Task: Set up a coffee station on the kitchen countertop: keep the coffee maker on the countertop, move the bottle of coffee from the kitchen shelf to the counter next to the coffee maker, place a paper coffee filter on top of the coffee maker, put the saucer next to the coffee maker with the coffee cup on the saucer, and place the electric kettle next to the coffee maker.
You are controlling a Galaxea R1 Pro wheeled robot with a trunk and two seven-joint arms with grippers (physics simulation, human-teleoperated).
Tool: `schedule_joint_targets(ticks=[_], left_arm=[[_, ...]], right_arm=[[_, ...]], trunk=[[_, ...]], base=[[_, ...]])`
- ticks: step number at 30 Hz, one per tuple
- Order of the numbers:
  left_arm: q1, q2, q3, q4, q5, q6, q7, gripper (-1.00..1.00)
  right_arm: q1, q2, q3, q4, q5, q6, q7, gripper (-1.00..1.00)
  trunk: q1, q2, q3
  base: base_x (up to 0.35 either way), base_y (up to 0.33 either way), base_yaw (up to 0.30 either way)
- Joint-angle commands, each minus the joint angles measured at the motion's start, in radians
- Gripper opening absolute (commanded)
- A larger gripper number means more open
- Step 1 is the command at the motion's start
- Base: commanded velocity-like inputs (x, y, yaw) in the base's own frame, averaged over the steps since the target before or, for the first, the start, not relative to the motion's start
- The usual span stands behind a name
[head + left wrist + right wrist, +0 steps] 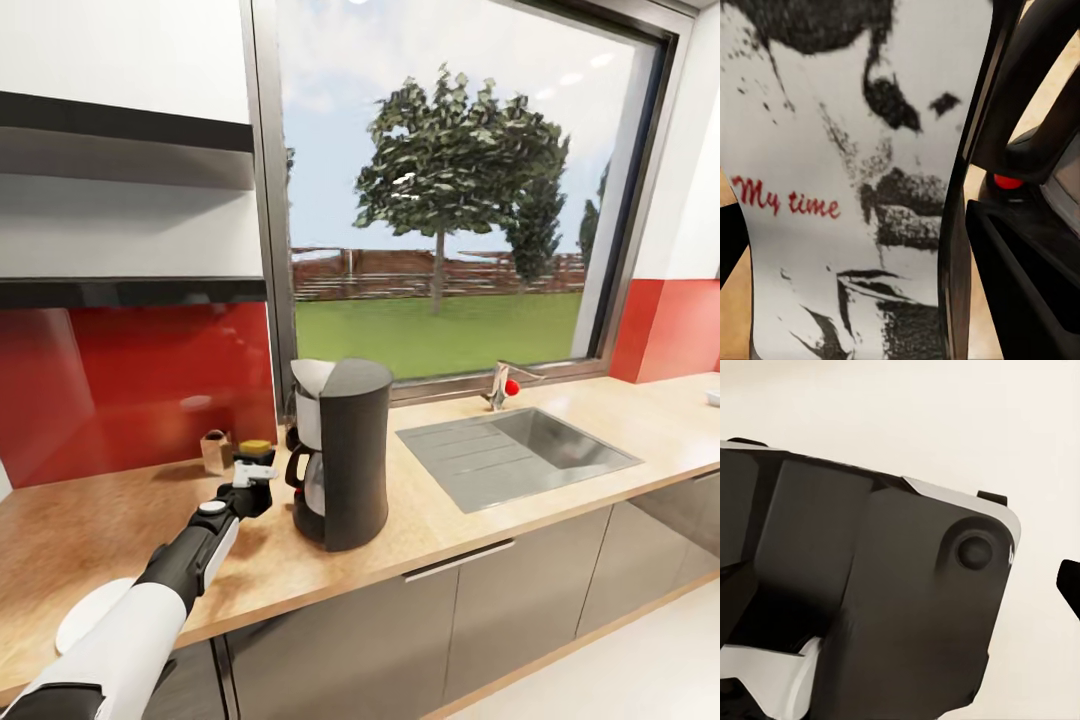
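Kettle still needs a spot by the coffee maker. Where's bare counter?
Bare tan wood-grain countertop lies between the tall dark grey coffee maker and the steel sink. Its other side is crowded: left gripper, yellow-lidded coffee jar, small tan box. The white saucer sits near the front edge.

A large grey-framed window (pixel 450 190) is set into the back wall, and through it a leafy tree, a green lawn and a brown fence are seen under a pale blue sky. The wall to its left and right is clad in glossy red backsplash panels (pixel 130 390), with white wall (pixel 120 50) above. A rectangular stainless-steel sink with a ribbed drainer (pixel 515 455) is sunk into the surface below the window, a metal tap with a red knob (pixel 503 386) is mounted behind it, flat grey cabinet fronts (pixel 440 630) are fitted beneath, and a pale floor (pixel 650 670) is seen at the lower right.
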Motion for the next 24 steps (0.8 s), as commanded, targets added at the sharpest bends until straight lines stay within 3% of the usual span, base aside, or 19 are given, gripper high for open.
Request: schedule_joint_targets(ticks=[1, 8, 18, 24], left_arm=[[0.0, 0.0, -0.002, -0.001, -0.005, 0.005, 0.0, -1.0], [0.0, 0.001, -0.002, 0.0, -0.005, 0.005, 0.0, -1.0], [0.0, 0.001, -0.002, 0.021, -0.006, 0.002, 0.0, -1.0], [0.001, 0.001, -0.002, 0.079, -0.005, -0.094, 0.001, -1.0]], right_arm=[[0.0, -0.001, 0.008, -0.001, -0.01, -0.002, 0.002, 1.0], [0.0, -0.001, 0.008, -0.001, -0.01, -0.001, 0.002, 1.0], [0.0, -0.001, 0.008, -0.001, -0.01, -0.002, 0.002, 1.0], [0.0, -0.001, 0.008, -0.001, -0.01, -0.002, 0.002, 1.0]], trunk=[[0.004, -0.008, -0.004], [0.031, -0.057, -0.031], [0.031, -0.057, -0.039], [0.031, -0.057, -0.039]], base=[[0.0, 0.0, 0.0], [0.0, 0.0, 0.0], [0.0, 0.0, 0.0], [0.166, 0.0, 0.0]])
